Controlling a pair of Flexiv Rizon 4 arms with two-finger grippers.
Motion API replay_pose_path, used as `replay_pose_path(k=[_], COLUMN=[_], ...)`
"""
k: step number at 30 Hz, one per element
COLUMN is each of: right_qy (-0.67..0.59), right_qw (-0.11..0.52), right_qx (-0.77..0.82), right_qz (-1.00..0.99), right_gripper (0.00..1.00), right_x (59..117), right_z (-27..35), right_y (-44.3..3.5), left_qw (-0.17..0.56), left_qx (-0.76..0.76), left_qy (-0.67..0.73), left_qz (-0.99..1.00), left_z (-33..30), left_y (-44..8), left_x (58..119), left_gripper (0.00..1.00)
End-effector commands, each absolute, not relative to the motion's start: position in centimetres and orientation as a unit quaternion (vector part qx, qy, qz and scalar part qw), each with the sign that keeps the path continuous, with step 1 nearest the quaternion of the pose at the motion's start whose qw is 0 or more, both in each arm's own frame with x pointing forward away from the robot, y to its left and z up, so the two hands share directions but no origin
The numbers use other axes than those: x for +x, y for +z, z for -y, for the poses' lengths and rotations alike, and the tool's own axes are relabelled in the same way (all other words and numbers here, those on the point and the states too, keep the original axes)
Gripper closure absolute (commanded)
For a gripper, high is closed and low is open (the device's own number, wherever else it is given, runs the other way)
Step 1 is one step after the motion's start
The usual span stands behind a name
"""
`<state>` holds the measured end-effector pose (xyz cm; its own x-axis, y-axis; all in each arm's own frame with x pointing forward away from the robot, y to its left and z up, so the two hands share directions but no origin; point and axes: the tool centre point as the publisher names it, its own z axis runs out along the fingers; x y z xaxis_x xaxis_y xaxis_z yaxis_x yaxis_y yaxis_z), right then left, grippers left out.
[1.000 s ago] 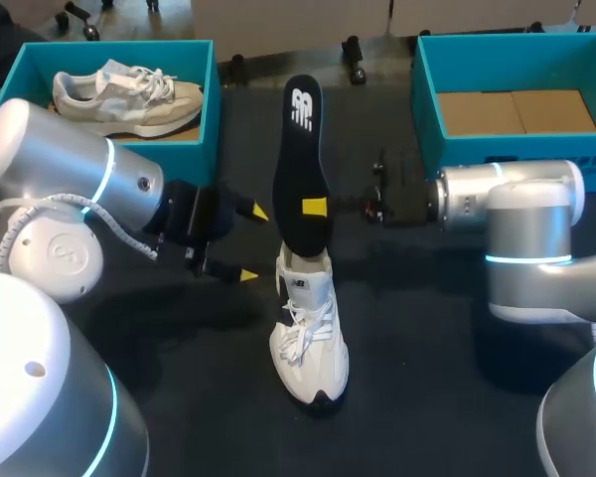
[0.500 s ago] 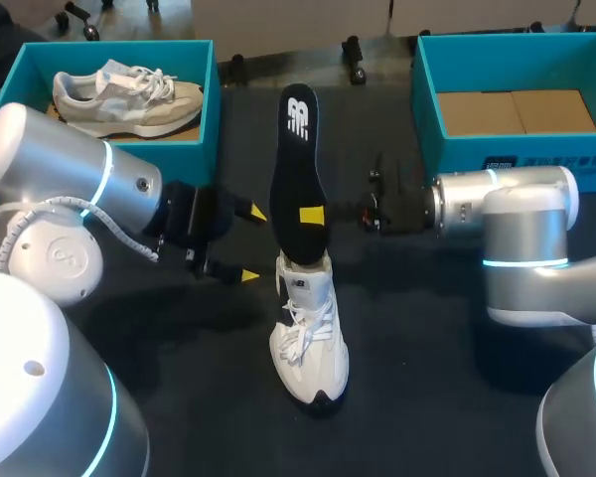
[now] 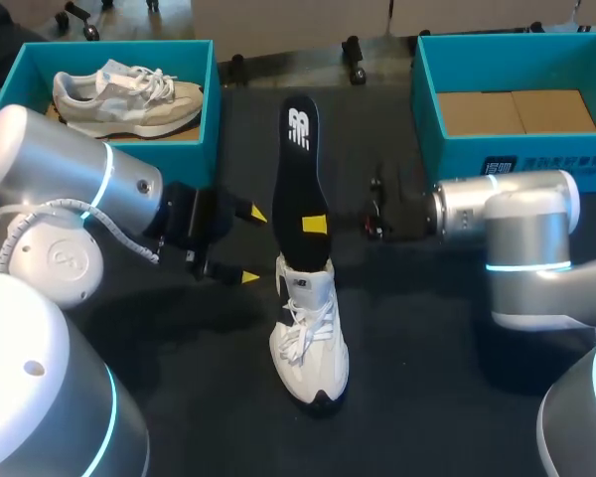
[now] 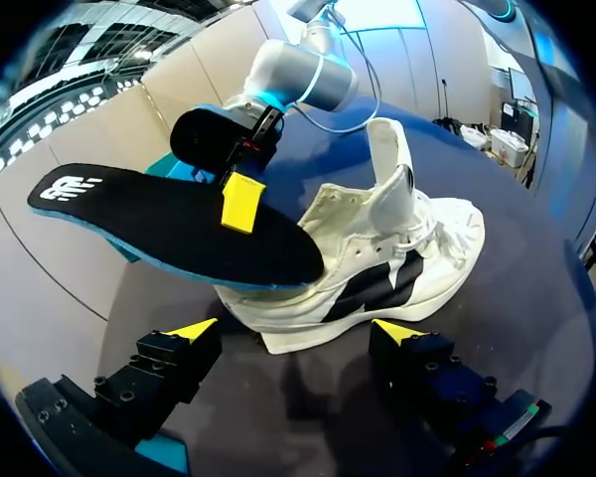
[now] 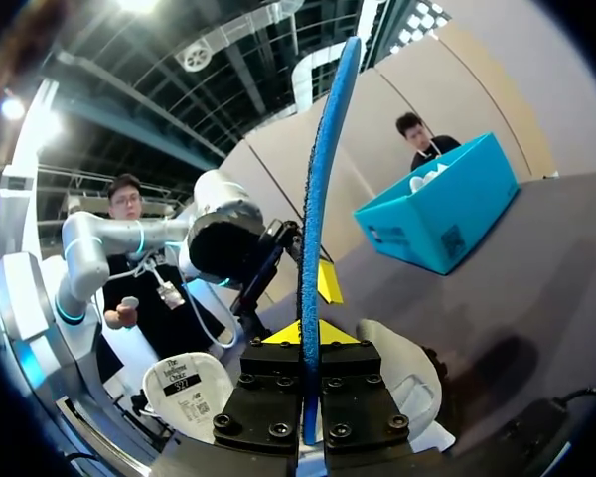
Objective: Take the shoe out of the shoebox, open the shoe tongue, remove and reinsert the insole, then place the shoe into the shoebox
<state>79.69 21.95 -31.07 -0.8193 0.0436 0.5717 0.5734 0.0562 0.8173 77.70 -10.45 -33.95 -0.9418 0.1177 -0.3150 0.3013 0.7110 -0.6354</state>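
R gripper point(image 3: 315, 225) clamped on black insole point(image 3: 300, 179), upright, lower end at white sneaker's point(image 3: 310, 333) collar, mid-table: insole step, prob reinsert. Next: feed it down & fwd into shoe. L gripper point(image 3: 252, 243) spread, empty, beside heel. Empty shoebox point(image 3: 457, 154) well apart on R; other box point(image 3: 211, 89) holds 2nd sneaker point(image 3: 129, 94)

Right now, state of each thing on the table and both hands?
shoe: on its sole on the table, tongue raised
insole: out of the shoe, held on end, lower end at the shoe's opening
right hand: shut on insole
left hand: open, empty, beside the shoe
left shoebox: open, holds a second shoe
right shoebox: open, no shoe inside
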Motion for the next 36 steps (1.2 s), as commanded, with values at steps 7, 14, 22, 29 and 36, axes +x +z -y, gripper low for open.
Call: replay_pose_path(k=[7, 14, 22, 29, 36], right_qy=[-0.643, -0.643, -0.643, -0.636, -0.635], right_qw=[0.208, 0.208, 0.212, 0.217, 0.217], right_qx=[-0.225, -0.225, -0.232, -0.242, -0.249], right_qz=[0.702, 0.702, 0.699, 0.7, 0.699], right_gripper=[1.0, 1.0, 1.0, 1.0, 1.0], right_x=[79.2, 78.7, 77.9, 77.2, 76.4], right_z=[-22.1, -22.5, -22.7, -22.9, -23.0], right_y=[-31.9, -32.7, -33.6, -34.2, -34.3], left_qw=[0.128, 0.127, 0.125, 0.127, 0.128], left_qx=[0.11, 0.107, 0.107, 0.105, 0.107], left_qy=[-0.357, -0.356, -0.353, -0.351, -0.352], left_qz=[-0.919, -0.92, -0.921, -0.922, -0.921], left_z=[10.4, 10.4, 10.2, 10.1, 10.2], left_y=[-34.1, -34.3, -34.4, -34.3, -34.2], left_x=[77.4, 77.4, 77.4, 77.7, 77.9], left_gripper=[0.0, 0.0, 0.0, 0.0, 0.0])
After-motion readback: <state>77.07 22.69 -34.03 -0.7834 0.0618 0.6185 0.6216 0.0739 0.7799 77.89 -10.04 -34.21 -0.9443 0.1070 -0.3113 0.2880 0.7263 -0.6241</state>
